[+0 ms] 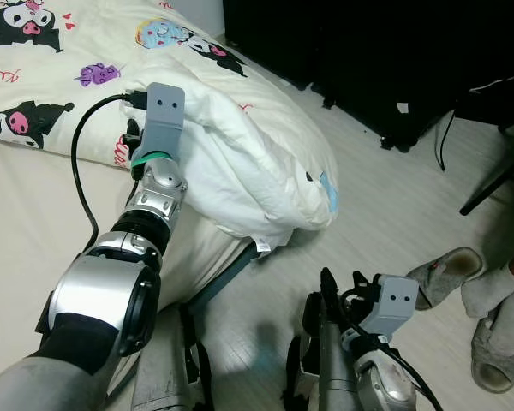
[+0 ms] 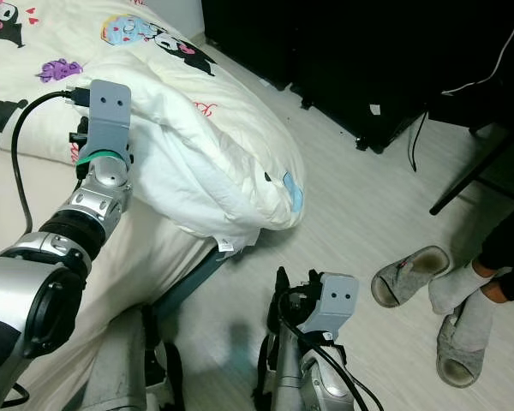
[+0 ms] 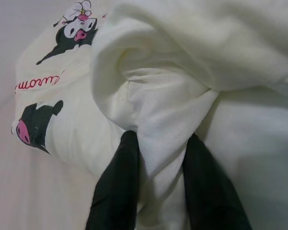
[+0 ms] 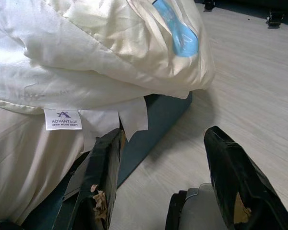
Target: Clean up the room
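on the bed [image 1: 17,223], at eleven o'clock from me, my left pincer [image 3: 156,158] pinches a fold of the cream comforter [image 1: 240,154], which bunches over the bed's edge. my right pincer [image 4: 163,163] hangs wide above the floor [image 1: 385,197], slippers [image 1: 445,272] at three o'clock.

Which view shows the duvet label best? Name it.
The right wrist view: the label faces the camera and its printed "ADVANTAGE" is readable. Both eye views show it as a small white tag under the duvet corner, unreadable.
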Robot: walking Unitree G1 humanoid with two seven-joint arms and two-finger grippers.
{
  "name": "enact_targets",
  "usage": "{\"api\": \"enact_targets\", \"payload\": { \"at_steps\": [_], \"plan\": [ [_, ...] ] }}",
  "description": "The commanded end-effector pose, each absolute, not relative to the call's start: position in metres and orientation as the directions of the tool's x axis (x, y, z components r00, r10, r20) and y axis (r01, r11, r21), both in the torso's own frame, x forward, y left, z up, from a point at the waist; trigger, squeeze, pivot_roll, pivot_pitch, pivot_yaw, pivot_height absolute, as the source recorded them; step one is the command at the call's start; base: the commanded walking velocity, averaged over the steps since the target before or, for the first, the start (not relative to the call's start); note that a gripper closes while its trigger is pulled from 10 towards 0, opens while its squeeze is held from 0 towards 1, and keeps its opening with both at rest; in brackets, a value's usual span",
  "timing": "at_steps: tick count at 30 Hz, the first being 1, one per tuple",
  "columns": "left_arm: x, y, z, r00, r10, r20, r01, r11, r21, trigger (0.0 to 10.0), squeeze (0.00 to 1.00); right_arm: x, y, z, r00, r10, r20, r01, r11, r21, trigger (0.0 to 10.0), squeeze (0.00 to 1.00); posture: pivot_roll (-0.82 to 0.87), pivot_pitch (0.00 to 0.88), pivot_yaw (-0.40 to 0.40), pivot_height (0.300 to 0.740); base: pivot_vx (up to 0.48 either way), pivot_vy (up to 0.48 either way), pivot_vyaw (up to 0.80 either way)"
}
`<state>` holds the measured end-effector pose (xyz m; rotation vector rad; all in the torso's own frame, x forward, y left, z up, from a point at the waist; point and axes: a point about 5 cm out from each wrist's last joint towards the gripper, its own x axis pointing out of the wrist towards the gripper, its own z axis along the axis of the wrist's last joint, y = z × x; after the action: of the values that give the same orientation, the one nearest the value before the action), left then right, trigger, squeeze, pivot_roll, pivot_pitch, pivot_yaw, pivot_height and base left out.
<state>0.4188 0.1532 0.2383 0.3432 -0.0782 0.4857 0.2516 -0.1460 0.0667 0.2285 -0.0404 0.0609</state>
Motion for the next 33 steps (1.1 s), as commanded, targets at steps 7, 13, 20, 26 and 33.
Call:
{"api": "enact_targets", "payload": {
  "at_steps": [7,13,20,26,33],
  "plan": [
    [0.419,0.161,0.240,0.885,0.430,0.179,-0.466,0.811,0.354,0.0,0.00,0.244,-0.146,0.057,0.999,0.047,-0.015,-0.042,0.971,0.237,10.0,0.00,-0.10,0.365,0.108,0.592,0.000,0.000,0.00],
    [0.424,0.153,0.254,0.950,0.213,0.228,-0.300,0.823,0.482,0.0,0.00,0.247,-0.146,0.056,0.998,0.051,-0.021,-0.044,0.970,0.241,10.0,0.00,-0.05,0.340,0.111,0.592,0.000,0.000,0.00],
    [0.422,0.155,0.255,0.979,-0.114,0.168,-0.060,0.627,0.777,10.0,0.00,0.249,-0.145,0.055,0.998,0.065,-0.027,-0.056,0.969,0.242,10.0,0.00,-0.02,0.321,0.096,0.592,0.000,0.000,0.00],
    [0.417,0.169,0.253,0.978,-0.137,0.155,-0.057,0.542,0.838,10.0,0.00,0.250,-0.147,0.055,0.997,0.071,-0.032,-0.061,0.969,0.240,10.0,0.00,0.00,0.317,0.092,0.592,0.000,0.000,0.00],
    [0.397,0.216,0.225,0.998,-0.025,0.053,-0.031,0.548,0.836,10.0,0.00,0.254,-0.146,0.053,0.996,0.082,-0.039,-0.070,0.968,0.240,10.0,0.00,0.01,0.310,0.094,0.592,0.000,0.000,0.00]
  ]
}}
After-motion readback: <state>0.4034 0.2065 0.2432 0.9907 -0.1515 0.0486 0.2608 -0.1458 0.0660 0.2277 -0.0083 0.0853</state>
